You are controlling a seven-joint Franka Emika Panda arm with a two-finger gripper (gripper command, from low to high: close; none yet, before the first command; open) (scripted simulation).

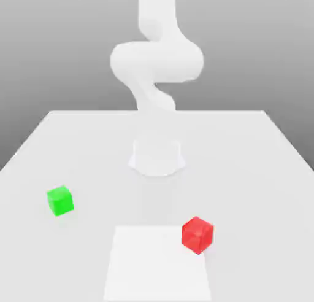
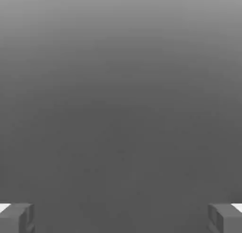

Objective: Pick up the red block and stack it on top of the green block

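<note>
1. The red block (image 1: 197,234) sits on the white table (image 1: 73,147), toward the exterior view's right and close to the near edge. It is turned so that one corner faces the camera.
2. It rests at the right-hand edge of a brighter white square patch (image 1: 153,264) on the tabletop, partly overlapping that patch.
3. The green block (image 1: 60,201) lies on the same table toward the exterior view's left, a little farther back than the red one. The two cubes are well apart and nothing touches either of them.
4. The white arm (image 1: 156,61) rises from a round base (image 1: 157,156) at the middle of the table and curls upward out of the frame.
5. In the hand view the gripper (image 2: 121,218) is released: its two grey fingertips (image 2: 16,218) stand far apart at opposite sides, with nothing between them.
6. Beyond the fingers there is plain grey, probably background rather than the table, though the view gives little to judge by.
</note>
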